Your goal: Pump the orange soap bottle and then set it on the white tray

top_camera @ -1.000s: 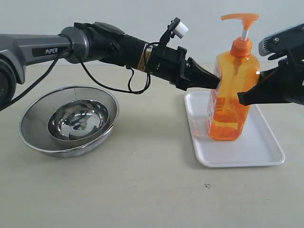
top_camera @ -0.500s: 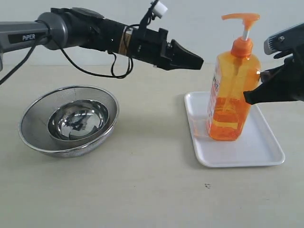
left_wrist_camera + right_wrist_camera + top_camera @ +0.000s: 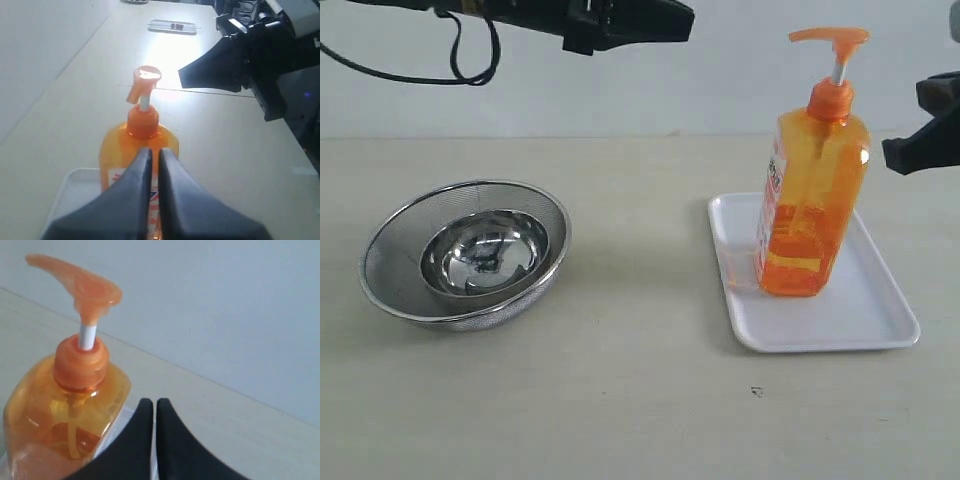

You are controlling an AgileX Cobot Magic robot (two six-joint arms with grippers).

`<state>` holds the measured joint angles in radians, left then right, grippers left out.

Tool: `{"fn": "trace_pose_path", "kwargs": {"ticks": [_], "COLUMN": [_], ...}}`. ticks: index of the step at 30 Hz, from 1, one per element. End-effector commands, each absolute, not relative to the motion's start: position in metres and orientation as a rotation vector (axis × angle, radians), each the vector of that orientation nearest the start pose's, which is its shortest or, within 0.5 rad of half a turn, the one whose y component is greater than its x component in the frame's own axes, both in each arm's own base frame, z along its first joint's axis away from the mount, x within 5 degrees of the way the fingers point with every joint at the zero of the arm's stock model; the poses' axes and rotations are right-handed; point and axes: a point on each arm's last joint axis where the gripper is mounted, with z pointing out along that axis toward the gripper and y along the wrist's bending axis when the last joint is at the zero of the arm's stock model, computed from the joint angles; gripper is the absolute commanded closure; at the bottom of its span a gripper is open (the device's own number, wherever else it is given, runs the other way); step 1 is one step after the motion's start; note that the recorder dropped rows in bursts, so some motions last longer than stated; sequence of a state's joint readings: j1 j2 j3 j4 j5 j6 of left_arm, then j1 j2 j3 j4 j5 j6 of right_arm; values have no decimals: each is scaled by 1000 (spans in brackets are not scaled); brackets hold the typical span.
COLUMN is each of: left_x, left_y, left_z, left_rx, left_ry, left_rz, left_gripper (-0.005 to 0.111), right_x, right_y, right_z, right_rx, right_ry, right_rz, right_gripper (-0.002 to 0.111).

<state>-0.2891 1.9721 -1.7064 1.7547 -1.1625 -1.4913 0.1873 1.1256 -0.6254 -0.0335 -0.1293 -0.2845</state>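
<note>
Pale beige tabletop, plain off-white wall behind; lighting even. Orange soap bottle stands upright on the white tray, toward the tray's left half, base flat on the tray floor, no tilt. Pump head sits fully up on its white stem. Change noted over the last second: left gripper was pressed against the bottle's shoulder from the left and has since pulled away and risen, now high at the top of the exterior view and well apart from the bottle. Its wrist view looks down on the pump from the bottle's left, jaws drawn almost together with only a thin slit, nothing between them. Right gripper had its tip at the bottle's right side; it has backed off toward the right edge, near the bottle but clear of it. Its wrist view shows both fingers closed together and empty. Bottle position on the tray is unchanged through the retreat, so it stands free without support. Mesh strainer bowl, with a smaller steel bowl inside, sits at far left, untouched and not involved. Judgement: placement on the tray looks done and both arms are clearing out; whether the pump was actually pressed cannot be confirmed from these views. No soap visible on the tray or table.
</note>
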Motion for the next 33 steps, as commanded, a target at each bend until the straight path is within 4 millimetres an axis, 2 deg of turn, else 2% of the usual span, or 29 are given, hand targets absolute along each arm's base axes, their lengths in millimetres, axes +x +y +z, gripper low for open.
{"fn": "trace_pose_path", "kwargs": {"ticks": [1,3,4,7,12,16,20,24,27,33], "left_x": [360,338,320,287,247,230,215,190,174,155], "left_y": [-184,-175,-166,-142,-126,-115,-99,-83,-74,-60], "left_z": [337,341,347,353,358,350,330,316,311,300], "left_rx": [1176,1164,1147,1016,966,854,751,647,588,520], "left_ry": [1521,1529,1524,1579,1571,1641,1708,1742,1735,1728], "left_rz": [-880,-807,-730,-543,-482,-489,-374,-311,-289,-216], "left_gripper": [102,102,102,102,102,102,102,102,102,102], "right_x": [227,223,218,197,176,160,145,133,130,131], "right_y": [42,41,41,43,42,39,35,32,32,32], "right_z": [299,300,299,293,284,272,265,262,263,263], "right_rx": [-427,-413,-411,-339,-310,-269,-208,-180,-179,-103], "right_ry": [1771,1784,1781,1710,1657,1654,1623,1603,1594,1605], "right_rz": [-75,-63,-56,31,83,122,178,203,204,277], "right_gripper": [109,109,109,109,109,109,109,109,109,109]}}
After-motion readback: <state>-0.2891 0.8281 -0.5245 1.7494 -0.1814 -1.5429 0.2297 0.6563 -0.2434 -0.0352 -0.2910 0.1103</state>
